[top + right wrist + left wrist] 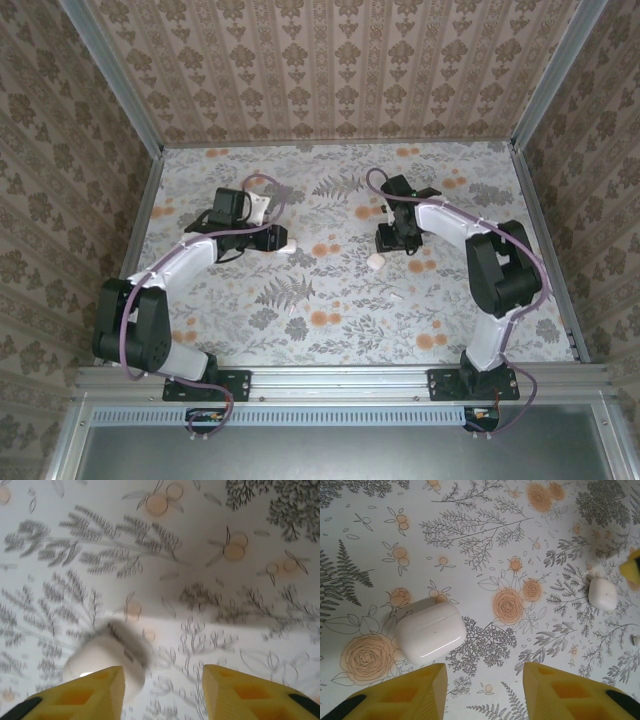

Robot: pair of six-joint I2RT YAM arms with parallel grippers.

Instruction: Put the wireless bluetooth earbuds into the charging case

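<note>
A closed white charging case (431,632) lies on the floral table just ahead of my left gripper's (485,692) left finger, outside the gap. Those jaws stand open with bare table between them. From above, this case (287,245) sits at the left gripper's (279,240) tip. A second white case (107,660), blurred, lies partly behind the left finger of my right gripper (162,692), whose jaws are apart with nothing between them. From above, that case (376,262) lies just below the right gripper (390,240). Two tiny white earbuds (396,297) (293,311) lie loose nearer the front.
The left wrist view also takes in the second case (602,593), a yellow fingertip of the right gripper (632,567) and a small white piece (636,640) at its right edge. Patterned walls (330,70) enclose the table on three sides.
</note>
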